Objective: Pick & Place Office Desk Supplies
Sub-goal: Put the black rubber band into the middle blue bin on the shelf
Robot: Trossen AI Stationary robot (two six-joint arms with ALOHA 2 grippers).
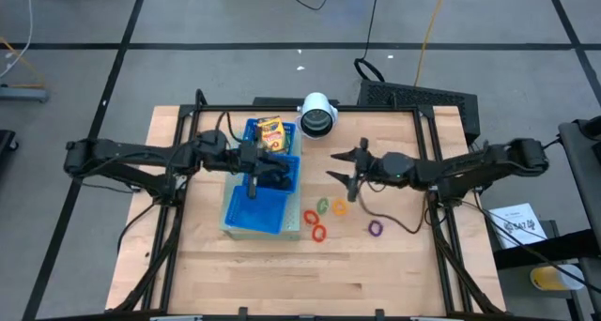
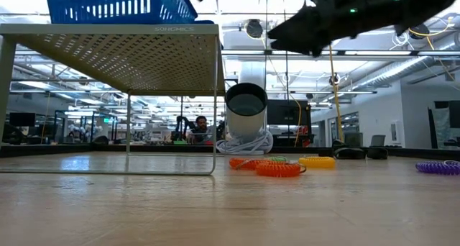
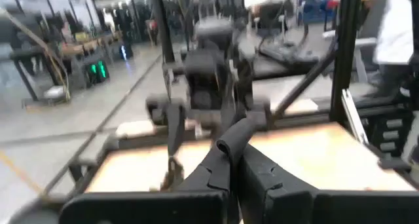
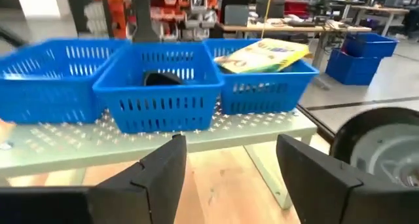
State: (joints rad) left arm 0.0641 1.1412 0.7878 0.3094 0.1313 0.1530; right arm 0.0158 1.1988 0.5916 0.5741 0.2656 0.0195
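Crayon boxes [image 1: 270, 131] and a clip [image 4: 163, 78] sit in the tray [image 1: 254, 213]; five rings [image 1: 319, 218] remain on the table. I hold my right gripper [image 1: 340, 167] spread beside them. My left gripper [image 1: 268, 175], over the tray, looks pressed together.

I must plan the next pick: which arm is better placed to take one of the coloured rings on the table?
The right. Its open, empty gripper hovers just beside the rings, while the left gripper is over the blue tray.
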